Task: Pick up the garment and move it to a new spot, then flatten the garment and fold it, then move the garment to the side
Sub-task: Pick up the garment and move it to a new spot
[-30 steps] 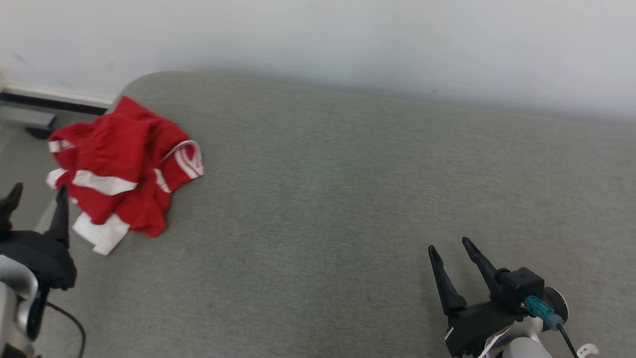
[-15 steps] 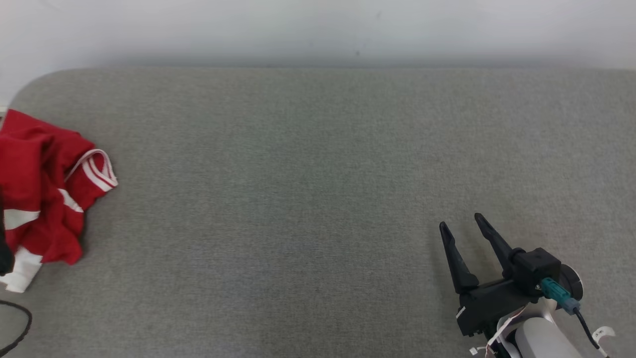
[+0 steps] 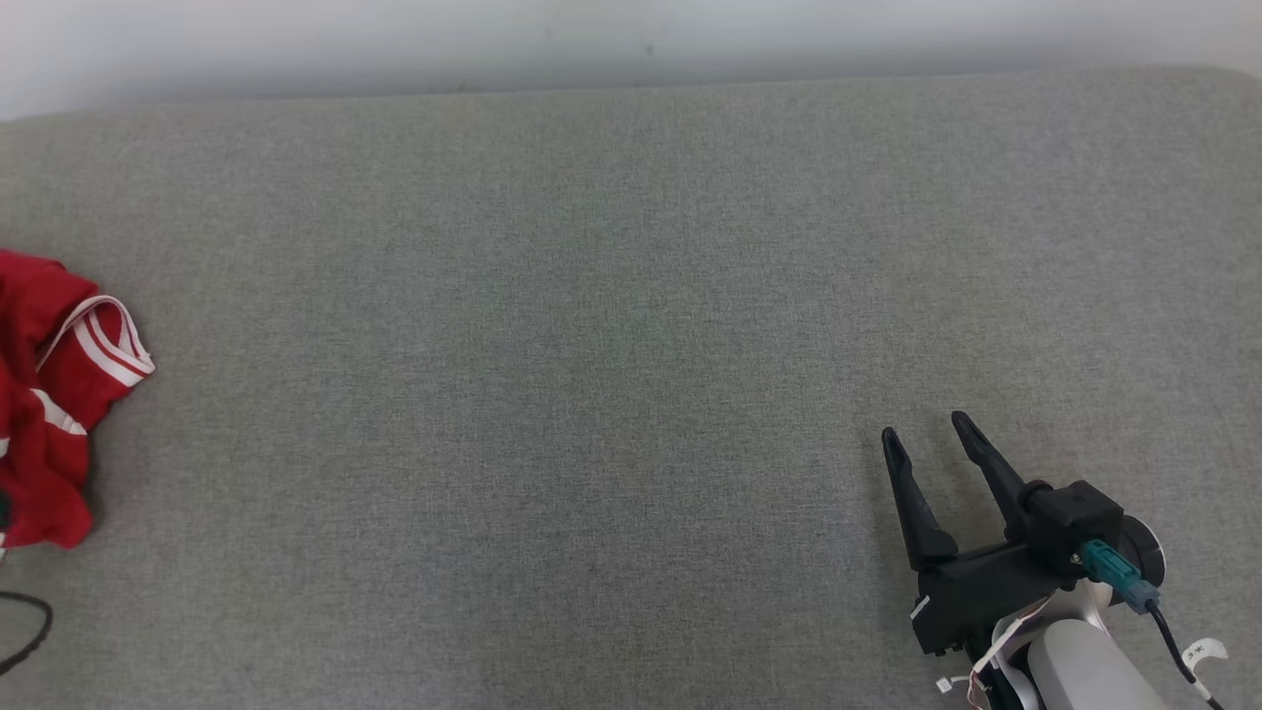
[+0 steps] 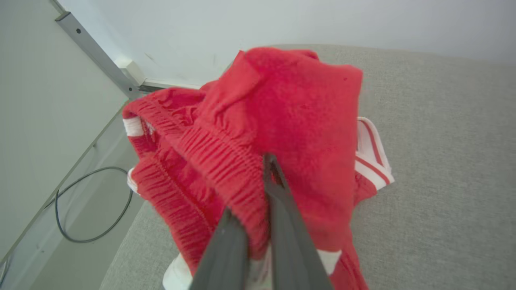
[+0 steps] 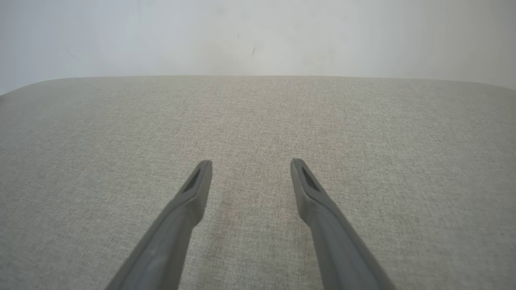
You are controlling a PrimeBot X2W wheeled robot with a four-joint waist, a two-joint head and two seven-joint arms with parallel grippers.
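At left edge, garment [image 3: 39, 463] cut off, left tool [image 4: 248, 183] pinching it, right tool [image 3: 926, 427] spread apart.

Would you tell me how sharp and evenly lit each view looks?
Head view: soft, even light, sharp around the right end effector. Left wrist view: the garment, near the lens, looks soft and the left end effector blurred. Right wrist view: bright, wall washed out.
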